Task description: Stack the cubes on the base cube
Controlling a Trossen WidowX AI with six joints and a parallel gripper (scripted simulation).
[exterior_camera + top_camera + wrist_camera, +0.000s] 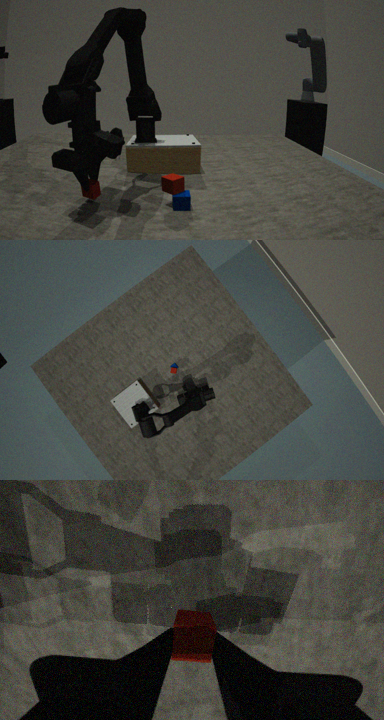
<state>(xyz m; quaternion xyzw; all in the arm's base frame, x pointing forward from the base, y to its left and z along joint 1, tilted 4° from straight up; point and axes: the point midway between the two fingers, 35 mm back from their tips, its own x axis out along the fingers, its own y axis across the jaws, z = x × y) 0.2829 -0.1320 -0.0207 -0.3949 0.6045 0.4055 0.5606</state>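
The blue base cube (pixel 174 365) (pixel 181 201) sits on the table. One red cube (pixel 173 370) (pixel 172 183) rests on it, level, capping one top corner and turned relative to the blue cube; part of the blue top stays uncovered. My gripper (pixel 89 185) (pixel 192 633) is shut on the other red cube (pixel 94 191) (pixel 193 645), one finger on each side. That cube is held slightly above the table, left of the blue cube in the exterior view. In the top view the arm hides the fingers and held cube.
The arm's mounting block (pixel 127 406) (pixel 164 159), white on top with wooden sides, stands behind the cubes in the exterior view. A black pedestal (pixel 305 127) with a grey arm stands beyond the table at the right. Arm shadows fall around the held cube.
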